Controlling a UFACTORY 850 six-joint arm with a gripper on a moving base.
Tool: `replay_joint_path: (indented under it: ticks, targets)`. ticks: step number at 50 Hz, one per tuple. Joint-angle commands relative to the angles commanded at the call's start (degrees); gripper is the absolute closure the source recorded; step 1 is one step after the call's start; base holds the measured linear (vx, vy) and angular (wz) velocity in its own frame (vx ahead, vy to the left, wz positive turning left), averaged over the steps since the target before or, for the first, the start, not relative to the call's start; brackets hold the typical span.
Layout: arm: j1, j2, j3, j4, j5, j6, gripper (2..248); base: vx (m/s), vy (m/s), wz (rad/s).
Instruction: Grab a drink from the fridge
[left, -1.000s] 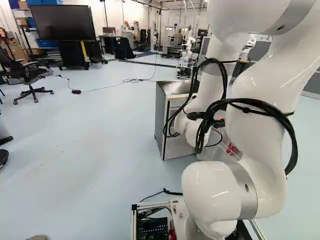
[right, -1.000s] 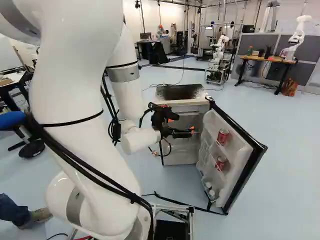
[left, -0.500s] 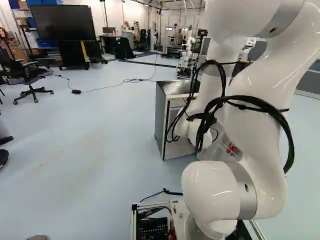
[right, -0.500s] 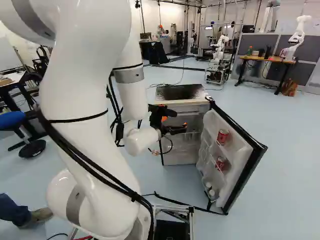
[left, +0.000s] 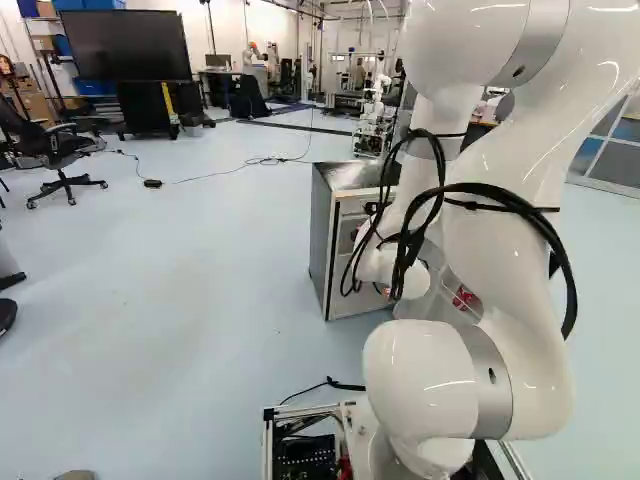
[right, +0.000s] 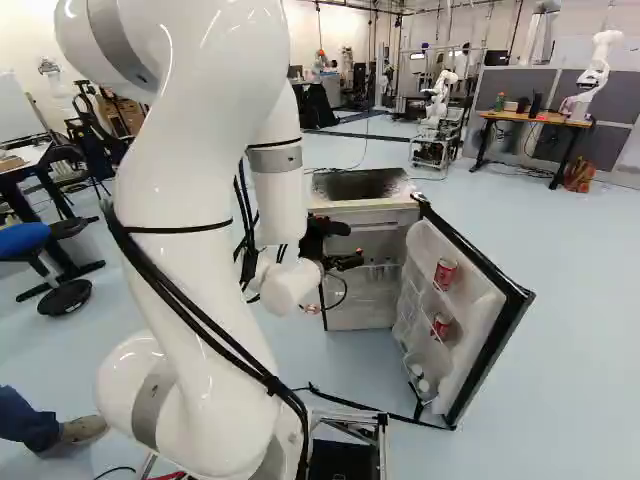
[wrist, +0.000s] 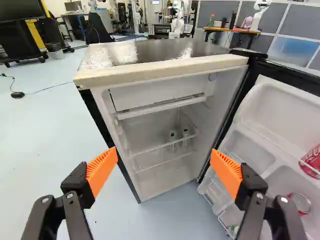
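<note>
At the left of the left base view, there are a screen (left: 125, 45) and a chair (left: 68, 152); near them, a cable (left: 266, 161) lies on the floor (left: 180, 300).

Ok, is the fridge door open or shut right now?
Open: the door stands swung out from the fridge, its inner racks showing red cans, and the wrist view looks straight into the shelves.
</note>
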Motion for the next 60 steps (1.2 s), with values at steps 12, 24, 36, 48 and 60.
replay_joint_path:
  ticks: [12, 24, 36, 48, 60]
  targets:
    - [-0.5, -0.9, -0.4, -0.3, 0.0, 0.0, 3, 0.0, 0.0, 0.0]
    - [-0.5, -0.9, -0.4, 0.6, 0.0, 0.0, 3, 0.0, 0.0, 0.0]
    - [-1.0, -1.1, -0.6, 4.6, 0.0, 0.0, 3, 0.0, 0.0, 0.0]
    - [-3.1, -1.7, -1.5, 10.1, 0.0, 0.0, 3, 0.0, 0.0, 0.0]
    - [-5.4, -2.6, -2.9, 15.9, 0.3, 0.0, 3, 0.0, 0.0, 0.0]
